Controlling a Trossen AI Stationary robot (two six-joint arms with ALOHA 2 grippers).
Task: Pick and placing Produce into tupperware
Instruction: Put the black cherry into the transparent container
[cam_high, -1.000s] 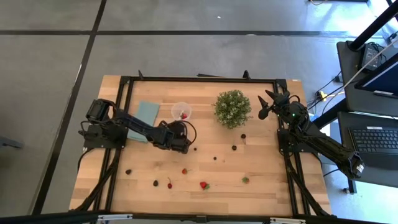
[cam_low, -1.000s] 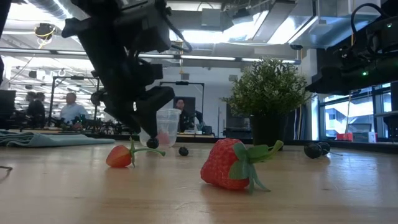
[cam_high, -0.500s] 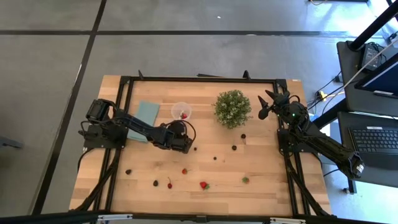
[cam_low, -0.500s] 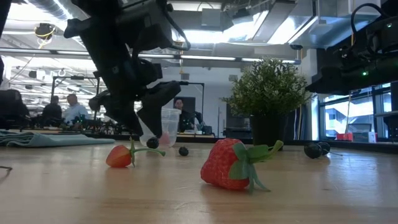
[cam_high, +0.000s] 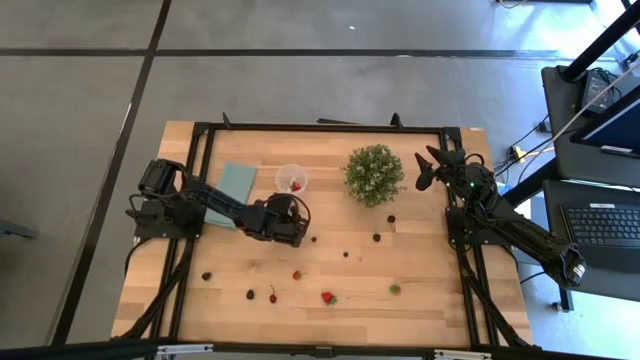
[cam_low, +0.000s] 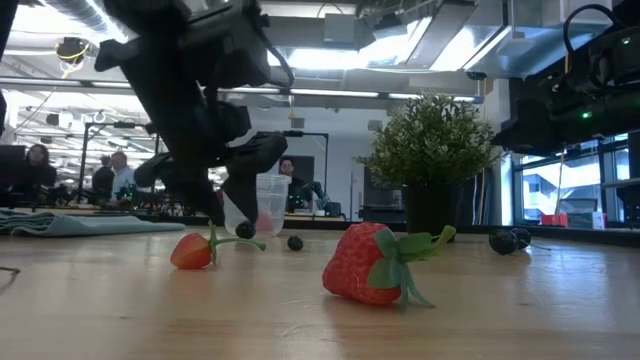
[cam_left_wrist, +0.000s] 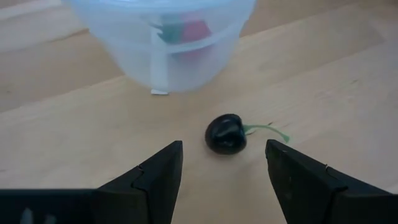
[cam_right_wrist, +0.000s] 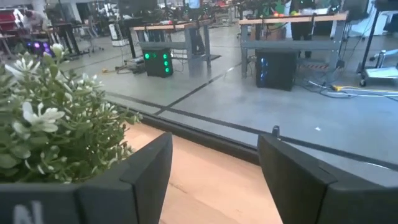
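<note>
Left pincer (cam_left_wrist: 222, 177) low over the worktop (cam_high: 420, 270), fingers spread wide, nothing held. A dark cherry (cam_left_wrist: 225, 133) lies on the wood just ahead of the gap, untouched, its green stem (cam_left_wrist: 267, 129) pointing sideways across the gap. Beyond it stands the clear tupperware (cam_left_wrist: 163, 38), upright, a red strawberry piece (cam_left_wrist: 194, 30) inside. Right pincer (cam_high: 428, 168) waits at the far right corner beside the potted plant (cam_high: 374, 174), fingers apart, empty. More produce is scattered along the near half: large strawberry (cam_low: 368, 264), small stemmed red fruit (cam_low: 192, 250). Worktop is pale wood planks; workshop benches and people behind.
</note>
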